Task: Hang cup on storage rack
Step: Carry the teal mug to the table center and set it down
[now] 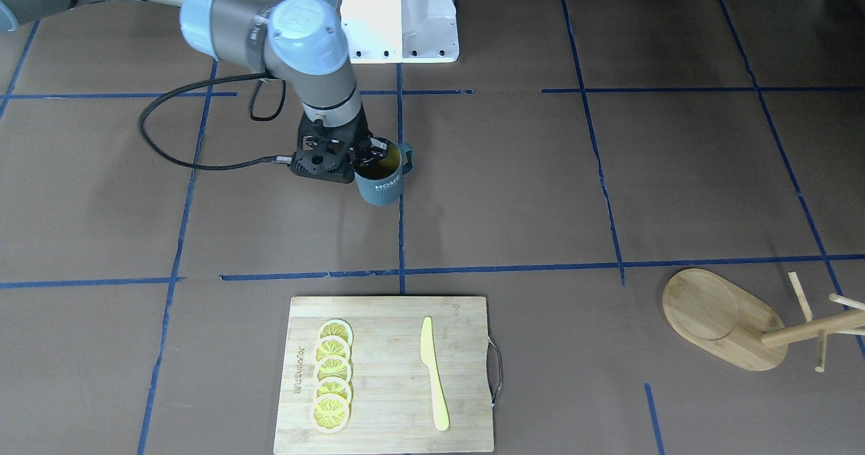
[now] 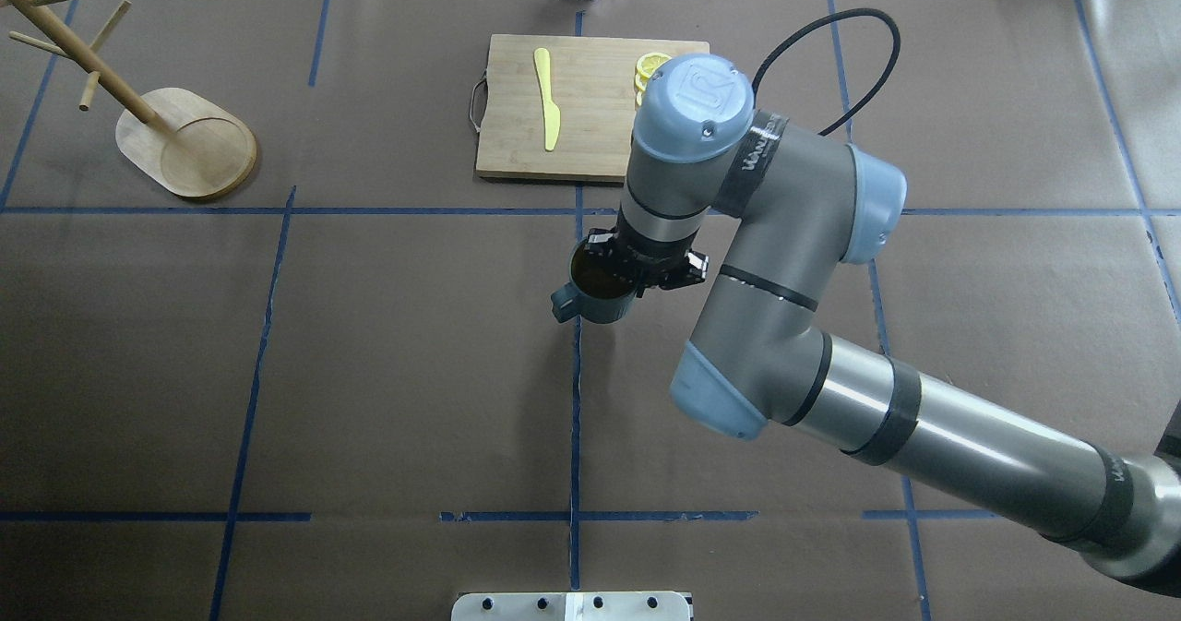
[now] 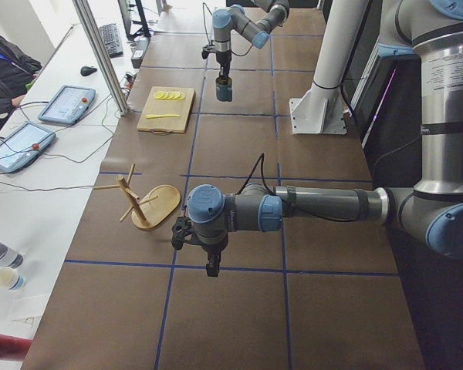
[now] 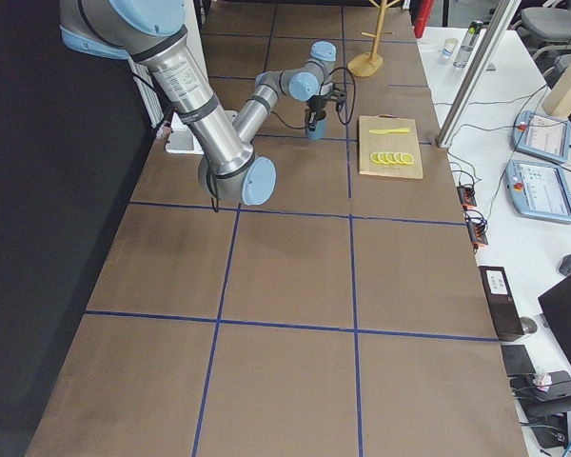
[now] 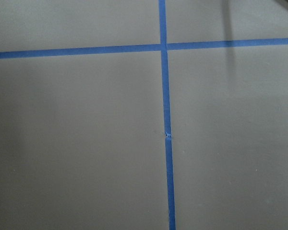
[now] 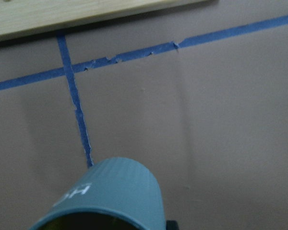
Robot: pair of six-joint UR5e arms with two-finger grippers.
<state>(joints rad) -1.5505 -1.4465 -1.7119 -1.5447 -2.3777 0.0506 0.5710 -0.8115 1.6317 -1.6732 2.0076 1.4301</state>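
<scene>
Overhead exterior: cutting board just beyond cup, storage rack well apart.

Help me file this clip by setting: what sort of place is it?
Probably a robotics lab workcell: a table papered brown and gridded in blue tape, a teach pendant on a side bench, and staged props, a cutting board and the cup held by the right gripper.
</scene>
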